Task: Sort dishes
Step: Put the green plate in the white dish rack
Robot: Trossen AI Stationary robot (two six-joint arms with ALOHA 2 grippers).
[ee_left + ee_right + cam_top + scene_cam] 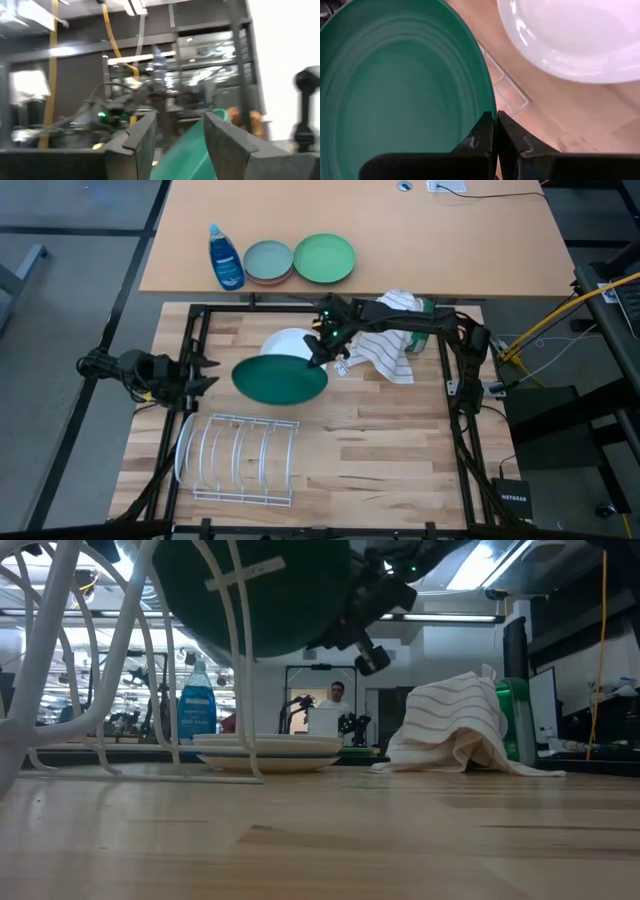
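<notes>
Your right gripper (495, 131) has its jaws clamped on the rim of the dark green plate (280, 379), carried clear above the tabletop (400, 450) between the white plates (285, 341) and the rack (240, 455). Your left gripper (205, 372) waits left, jaws apart.

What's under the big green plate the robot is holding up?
The right gripper holds the dark green plate in the air. Beside it, partly under it, sit white plates on the wooden table. What lies directly beneath is covered.
</notes>
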